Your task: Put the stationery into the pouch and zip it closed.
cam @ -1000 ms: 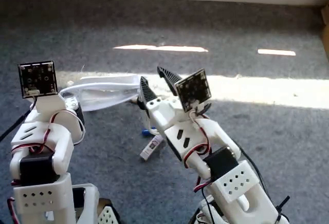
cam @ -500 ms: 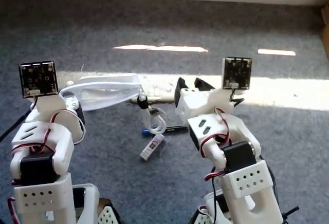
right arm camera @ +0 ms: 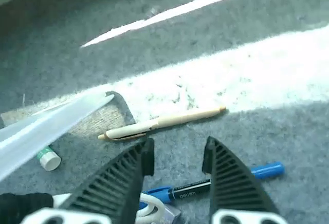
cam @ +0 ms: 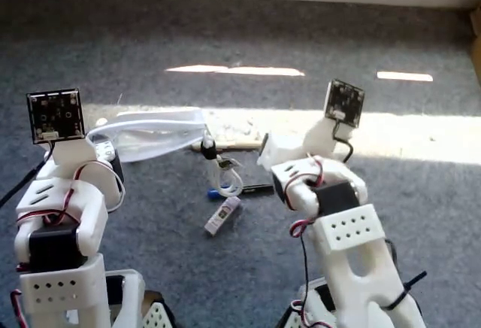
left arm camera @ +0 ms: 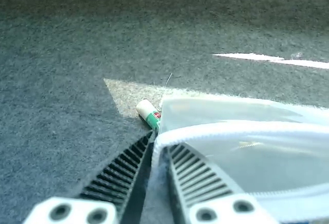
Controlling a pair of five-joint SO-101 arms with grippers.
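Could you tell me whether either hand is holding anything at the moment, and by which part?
The left hand pinches the clear pouch by its white zipper rim, at one end. The right hand is open and holds nothing, above the blue pen.

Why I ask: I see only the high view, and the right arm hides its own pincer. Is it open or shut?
Observer: Open. The right wrist view shows the right pincer part open and holding nothing.
Operator: What is it over?
Observer: The blue pen lies crosswise right under that gap, with the beige pen farther on.
Operator: And the left arm's grip?
Observer: The left pincer is shut on the zipper rim of the pouch.
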